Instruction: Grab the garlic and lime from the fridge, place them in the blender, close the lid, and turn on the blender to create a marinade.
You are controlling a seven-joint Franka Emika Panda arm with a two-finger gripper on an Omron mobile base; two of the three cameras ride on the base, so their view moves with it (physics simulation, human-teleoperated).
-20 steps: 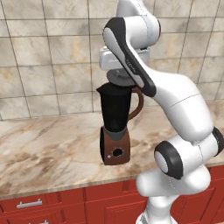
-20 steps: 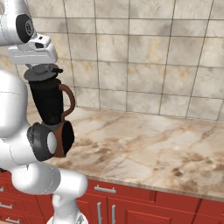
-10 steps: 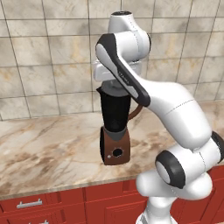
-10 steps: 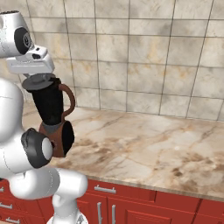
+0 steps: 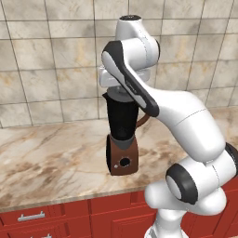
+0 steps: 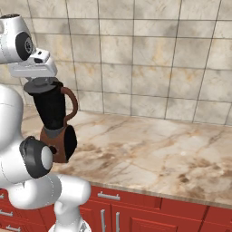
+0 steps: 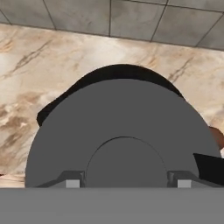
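Observation:
The blender stands on the marble counter, its black jar upright on a reddish-brown base with a round dial. My gripper hangs straight over the jar mouth, shut on the raised knob of the dark grey lid. The lid sits level at the jar rim, and I cannot tell whether it touches. From the hand, the jar's black rim peeks out beyond the lid's far edge. The garlic and lime are hidden, and the fridge is out of view.
The marble counter stretches right of the blender, backed by a tiled wall. Red cabinet drawers with metal handles run under the counter's front edge. My own arm arches over the blender from the right.
The hand has come down and a little left with the lid, from above the jar to its rim. The upper arm has swung round. The blender has not moved.

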